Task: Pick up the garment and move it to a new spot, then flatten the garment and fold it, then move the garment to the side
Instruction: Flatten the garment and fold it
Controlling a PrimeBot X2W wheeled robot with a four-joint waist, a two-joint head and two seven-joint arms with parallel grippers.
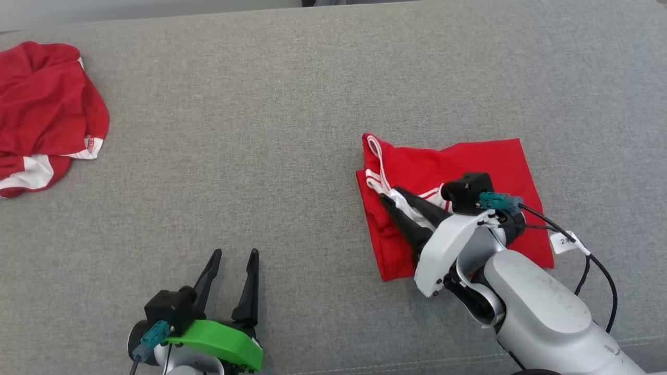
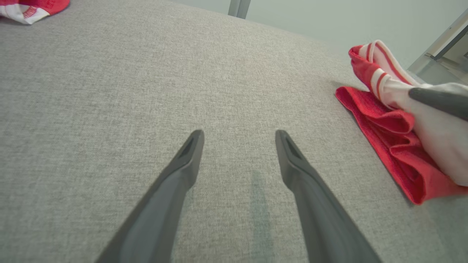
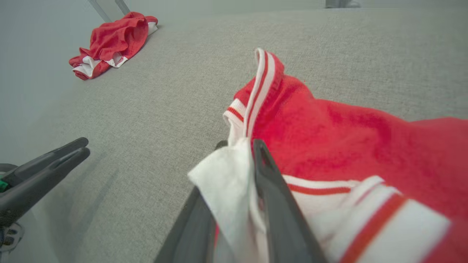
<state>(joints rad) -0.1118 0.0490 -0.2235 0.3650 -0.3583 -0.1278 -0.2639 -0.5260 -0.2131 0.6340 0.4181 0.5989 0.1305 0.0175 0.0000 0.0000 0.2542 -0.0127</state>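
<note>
Much bare grey surface (image 1: 292,156) left of folded garment (image 1: 484,156) edge.

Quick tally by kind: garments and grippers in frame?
Red-and-white fabric garments: 2 (folded garment, crumpled garment)
Dark two-fingered grippers: 2 (left gripper, right gripper)
Total: 4

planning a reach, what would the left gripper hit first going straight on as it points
Way looks free: ahead of the left gripper lies bare grey surface. The folded garment sits to its right, the crumpled one far left. Depth is unclear.
</note>
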